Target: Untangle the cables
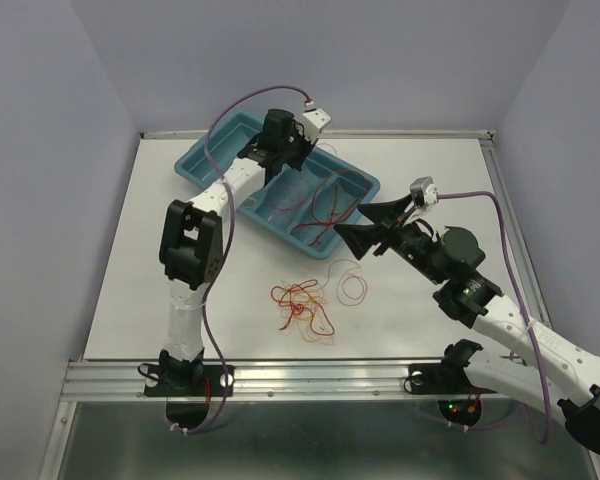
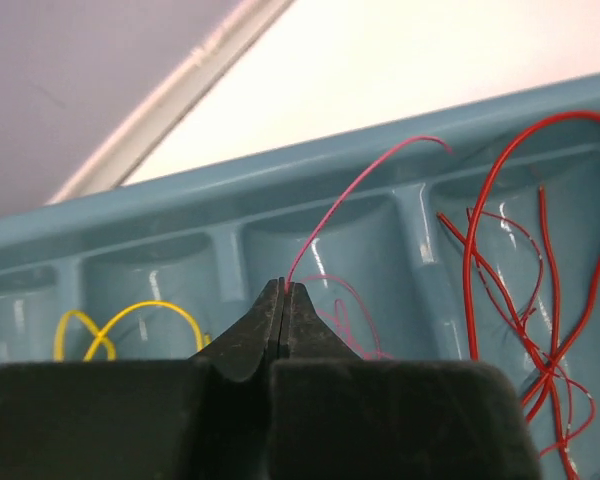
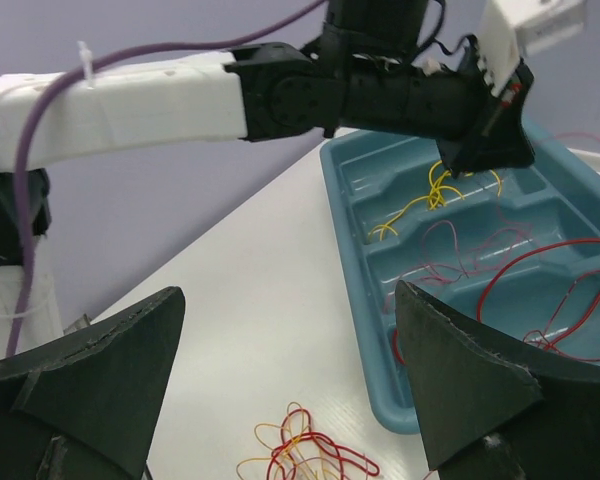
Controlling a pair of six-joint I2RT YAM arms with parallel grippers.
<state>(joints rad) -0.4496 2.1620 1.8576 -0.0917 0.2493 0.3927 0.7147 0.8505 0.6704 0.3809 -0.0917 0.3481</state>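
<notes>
A teal tray (image 1: 198, 172) at the back of the table holds sorted cables: yellow (image 2: 150, 309), pink (image 2: 352, 193) and red (image 2: 542, 300), each in its own compartment. My left gripper (image 2: 283, 288) is above the tray (image 2: 330, 160) and is shut on the pink cable, which arcs up from its tips. A tangle of red, yellow and orange cables (image 1: 302, 306) lies on the white table in front of the tray. My right gripper (image 1: 367, 228) hovers open, right of the tangle (image 3: 305, 452) and beside the tray's near corner, holding nothing.
A single pinkish-red loop (image 1: 353, 288) lies on the table just right of the tangle. Thick purple arm cables run along both arms. The left arm (image 3: 160, 95) stretches across the right wrist view above the tray (image 3: 345, 200). Walls enclose the table on three sides.
</notes>
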